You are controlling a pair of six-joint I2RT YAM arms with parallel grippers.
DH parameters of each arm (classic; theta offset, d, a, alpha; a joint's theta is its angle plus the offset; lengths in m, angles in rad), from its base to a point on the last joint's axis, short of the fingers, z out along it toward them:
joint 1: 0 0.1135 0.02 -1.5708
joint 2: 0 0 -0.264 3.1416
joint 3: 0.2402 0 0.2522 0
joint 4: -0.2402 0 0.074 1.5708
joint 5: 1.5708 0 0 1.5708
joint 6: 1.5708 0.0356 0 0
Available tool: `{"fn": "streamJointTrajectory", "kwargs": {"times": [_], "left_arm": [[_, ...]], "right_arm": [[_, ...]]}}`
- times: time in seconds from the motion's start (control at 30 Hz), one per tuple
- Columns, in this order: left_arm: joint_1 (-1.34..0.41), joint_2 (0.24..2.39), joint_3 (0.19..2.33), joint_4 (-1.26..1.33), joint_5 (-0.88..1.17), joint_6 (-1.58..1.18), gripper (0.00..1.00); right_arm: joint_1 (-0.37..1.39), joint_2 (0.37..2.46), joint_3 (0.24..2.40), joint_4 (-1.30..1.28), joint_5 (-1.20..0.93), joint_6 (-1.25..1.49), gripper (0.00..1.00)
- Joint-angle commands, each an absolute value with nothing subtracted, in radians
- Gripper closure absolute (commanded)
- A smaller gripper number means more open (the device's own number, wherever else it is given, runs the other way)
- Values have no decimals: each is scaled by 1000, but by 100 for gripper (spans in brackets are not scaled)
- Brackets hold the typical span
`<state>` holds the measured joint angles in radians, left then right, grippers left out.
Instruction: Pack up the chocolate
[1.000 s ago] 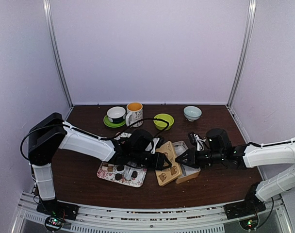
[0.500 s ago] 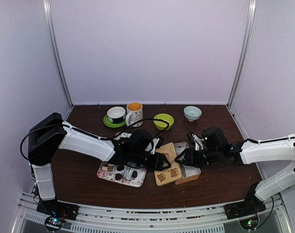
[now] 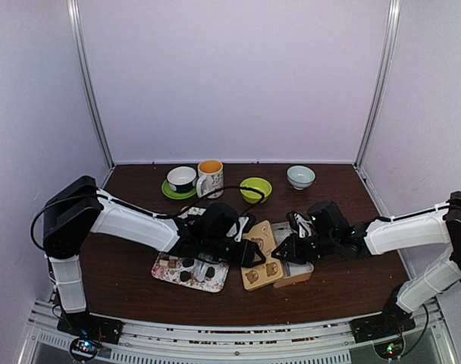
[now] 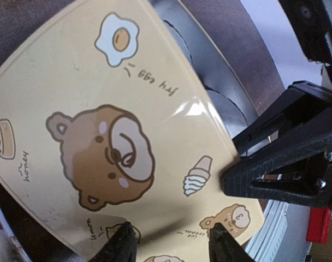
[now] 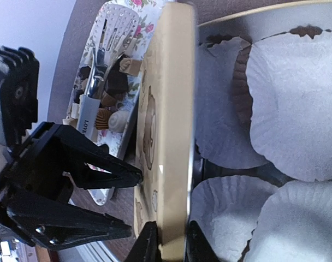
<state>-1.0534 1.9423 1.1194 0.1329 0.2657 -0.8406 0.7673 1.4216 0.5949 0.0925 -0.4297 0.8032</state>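
Chocolate pieces (image 5: 116,81), dark, tan and cream, lie loose on a floral tray (image 3: 168,267) at the left of the dark wooden surface (image 3: 344,292), with a pair of metal tongs (image 5: 108,33) resting among them. Just right of the tray, the left end effector (image 4: 171,244) points at the printed face of a tan tin lid (image 4: 117,136) decorated with bears and a fried egg. Its fingers are spread apart and grip nothing. The right end effector (image 5: 167,243) reaches in from the opposite side, its two fingers pinched on the lid's edge, so that the right wrist camera sees the lid edge-on between them. The lid overlaps the left side of the open tin base (image 3: 297,279), which holds white fluted paper cups (image 5: 297,103). No chocolate is clearly visible in them. Along the back of the surface stand a white cup on a green saucer (image 3: 181,179), a mug with an orange interior (image 3: 209,177), a green bowl (image 3: 255,188) and a pale bowl (image 3: 300,176).
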Motion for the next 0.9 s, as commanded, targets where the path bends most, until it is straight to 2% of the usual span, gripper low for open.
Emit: {"fn": "streamJointTrajectory", "kwargs": {"times": [0.0,0.2,0.87], "left_arm": [[-1048,1867,1169,18,250,-795,51],[-1048,1762,1216,-175,172,-721,49],[-1045,1470,1210,-382,-17,-662,47]], "right_arm": [[765,1419,622,129,-467,796,89],[765,1389,638,120,-482,792,97],[766,1137,800,-76,-463,769,100]]}}
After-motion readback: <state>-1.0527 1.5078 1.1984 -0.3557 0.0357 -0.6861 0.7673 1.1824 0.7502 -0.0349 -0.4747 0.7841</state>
